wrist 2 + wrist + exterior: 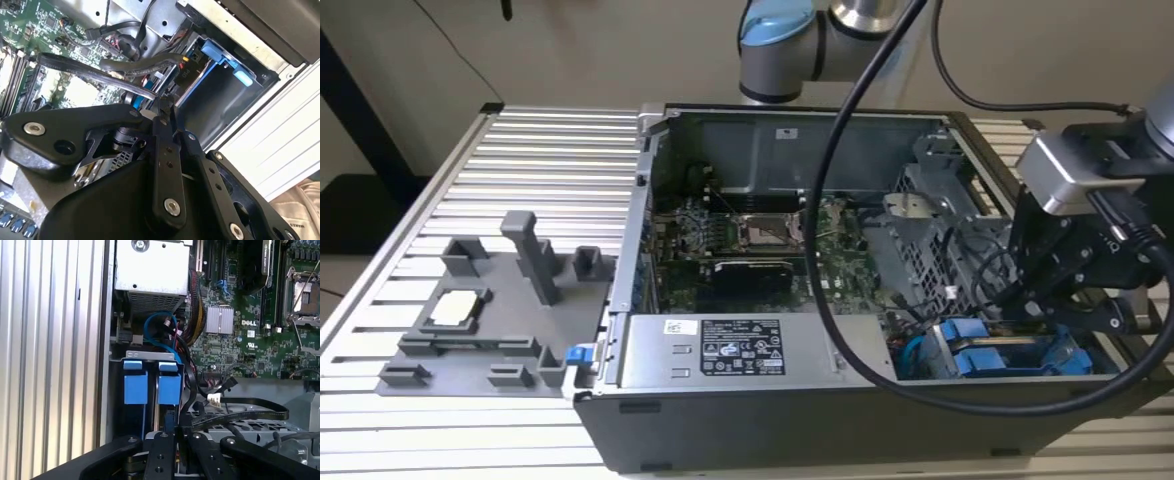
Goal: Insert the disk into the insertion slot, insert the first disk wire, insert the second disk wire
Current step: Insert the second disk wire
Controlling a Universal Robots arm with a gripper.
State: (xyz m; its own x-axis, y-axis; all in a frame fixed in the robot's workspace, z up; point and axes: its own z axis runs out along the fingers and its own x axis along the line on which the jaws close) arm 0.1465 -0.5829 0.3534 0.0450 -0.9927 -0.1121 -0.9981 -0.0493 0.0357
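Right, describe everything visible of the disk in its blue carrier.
The silver-grey disk in its bright blue plastic carrier sits inside the open grey metal computer case, in the drive bay at the corner on the exterior view's right. Two blue tabs stand side by side. Dark cables run close by. The black robot hand hovers just above it.

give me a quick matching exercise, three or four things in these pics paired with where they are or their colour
Things:
1. fixture tray
2. blue carriers
3. power supply
4. arm base

Places:
A. beyond the case's far wall
B. in the case's near corner at the exterior view's right, under the hand
C. on the slatted table, at the exterior view's left of the case
D. along the case's near edge, with a white label

Pairs: 1-C, 2-B, 3-D, 4-A
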